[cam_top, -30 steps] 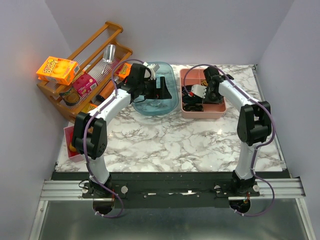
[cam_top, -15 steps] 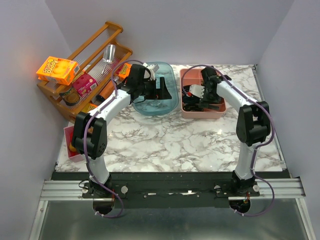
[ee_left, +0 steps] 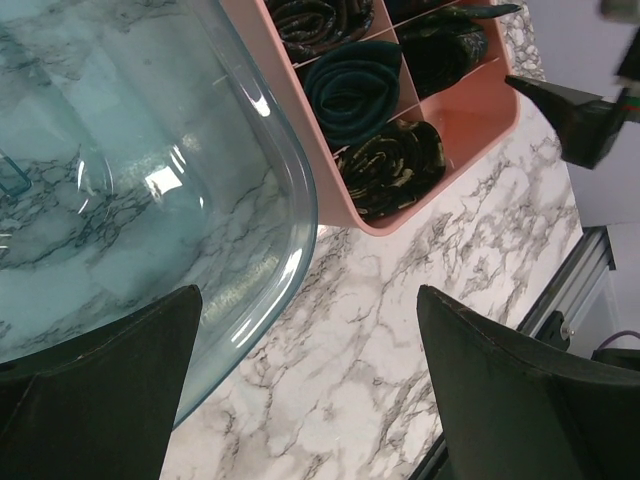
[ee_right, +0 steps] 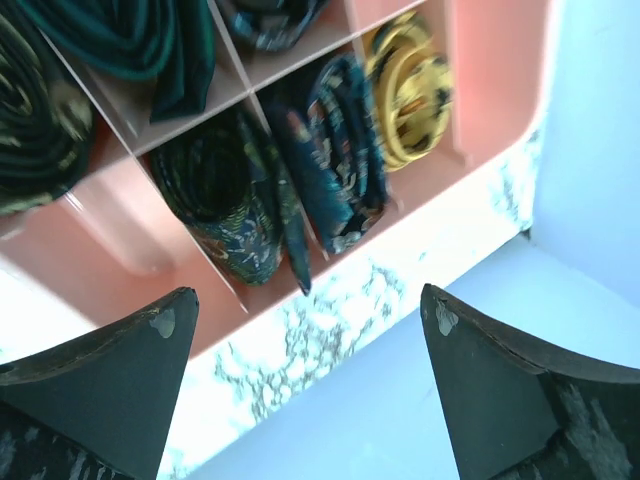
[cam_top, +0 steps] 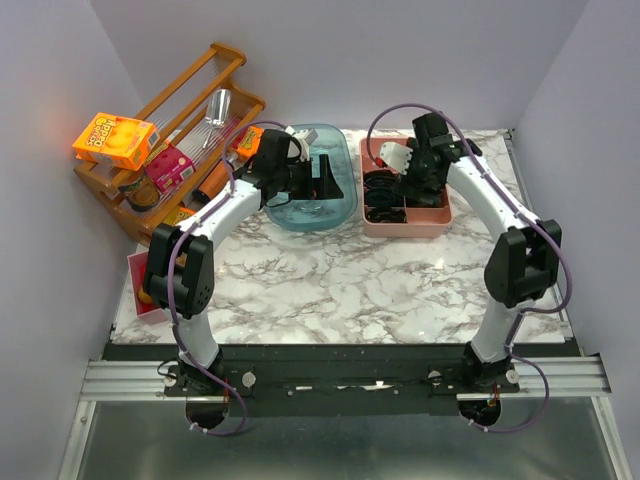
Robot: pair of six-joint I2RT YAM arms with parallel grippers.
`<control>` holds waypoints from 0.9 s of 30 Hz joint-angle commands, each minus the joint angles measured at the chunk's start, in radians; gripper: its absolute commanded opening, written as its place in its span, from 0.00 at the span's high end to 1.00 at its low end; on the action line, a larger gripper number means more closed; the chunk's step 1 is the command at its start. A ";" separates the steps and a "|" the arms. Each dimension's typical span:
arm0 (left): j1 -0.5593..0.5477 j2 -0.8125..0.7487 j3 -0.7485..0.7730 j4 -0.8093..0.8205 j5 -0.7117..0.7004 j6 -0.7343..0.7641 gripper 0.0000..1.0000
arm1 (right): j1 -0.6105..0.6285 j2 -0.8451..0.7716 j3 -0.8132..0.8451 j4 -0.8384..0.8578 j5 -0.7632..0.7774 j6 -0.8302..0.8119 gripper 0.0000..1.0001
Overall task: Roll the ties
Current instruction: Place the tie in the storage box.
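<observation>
Several rolled ties sit in the compartments of a pink tray (cam_top: 437, 216). In the right wrist view I see a dark blue-green patterned roll (ee_right: 222, 200), a blue one (ee_right: 345, 150), a yellow one (ee_right: 410, 95) and a dark green one (ee_right: 130, 40). The left wrist view shows a black gold-speckled tie (ee_left: 388, 170) and a teal roll (ee_left: 355, 85) in the tray (ee_left: 480, 110). My right gripper (cam_top: 408, 180) (ee_right: 308, 295) hangs open above the tray's right side, holding nothing. My left gripper (cam_top: 325, 178) (ee_left: 308, 300) stands open over the rim of a blue glass dish (cam_top: 300, 215) (ee_left: 150, 150).
A wooden rack (cam_top: 190, 100) at the back left holds an orange box (cam_top: 115, 140) and other packets. A red object (cam_top: 140, 285) lies at the table's left edge. Walls close in the back and both sides. Marble table (cam_top: 350, 280) lies in front of dish and tray.
My right gripper has opened and lifted away from the tray's compartments toward the far edge, its elbow swinging right. The left arm has not moved.
</observation>
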 commanded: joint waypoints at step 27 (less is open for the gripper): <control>0.013 -0.032 0.005 -0.012 0.014 0.012 0.01 | -0.066 0.100 0.079 -0.057 -0.307 0.208 0.64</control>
